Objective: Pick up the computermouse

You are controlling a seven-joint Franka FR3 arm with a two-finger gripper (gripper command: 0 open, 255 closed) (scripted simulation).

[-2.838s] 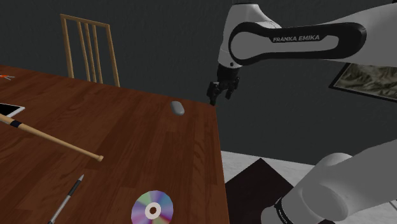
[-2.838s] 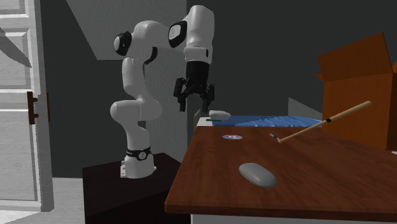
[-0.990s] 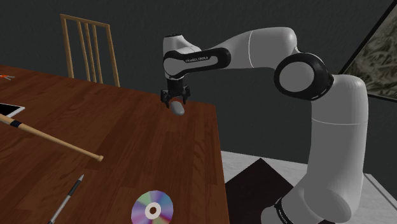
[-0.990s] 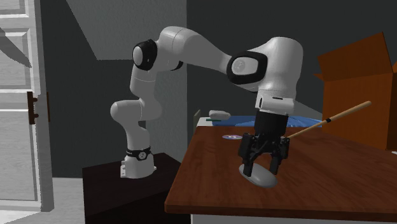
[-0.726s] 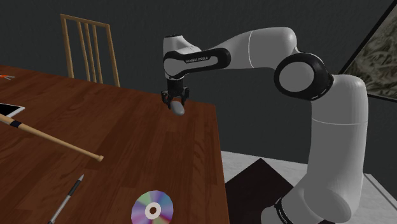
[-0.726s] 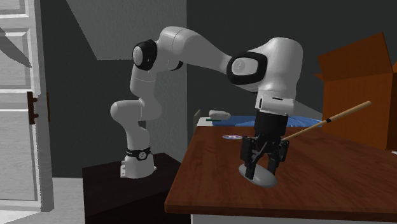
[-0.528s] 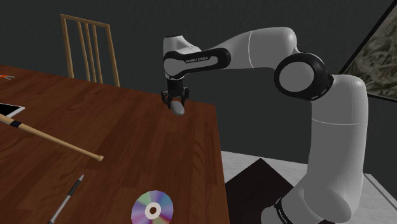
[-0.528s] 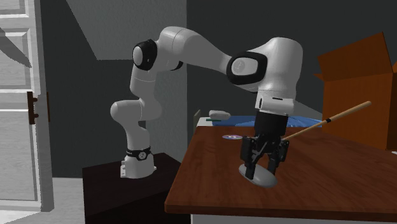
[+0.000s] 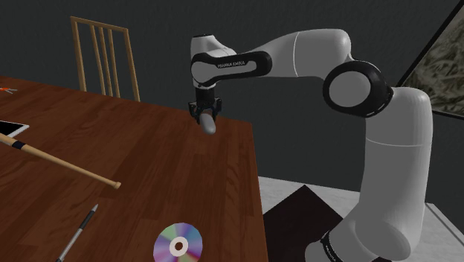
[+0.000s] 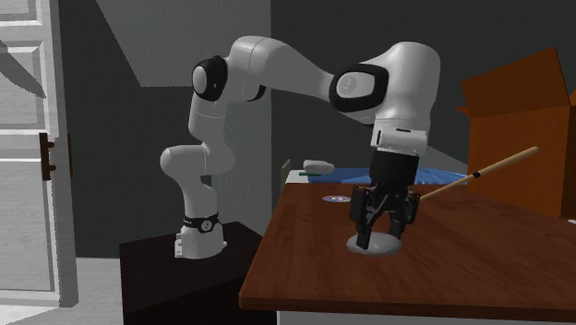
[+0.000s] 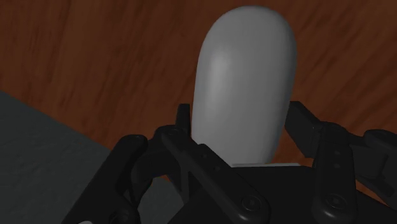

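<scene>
Two fingers (image 11: 304, 127) of my gripper (image 10: 378, 237) clamp the grey mouse (image 11: 245, 76) across its narrow flanks, close to the table (image 9: 111, 141) edge; probably light, hard, and slippery.

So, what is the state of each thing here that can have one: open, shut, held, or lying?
gripper: shut on the computer mouse.
computer mouse: grey, clasped by the gripper; whether it is off the table, I cannot tell.
CD: lying flat on the table, untouched.
bat: lying on the table.
pen: lying on the table.
cardboard box: open, flap up.
</scene>
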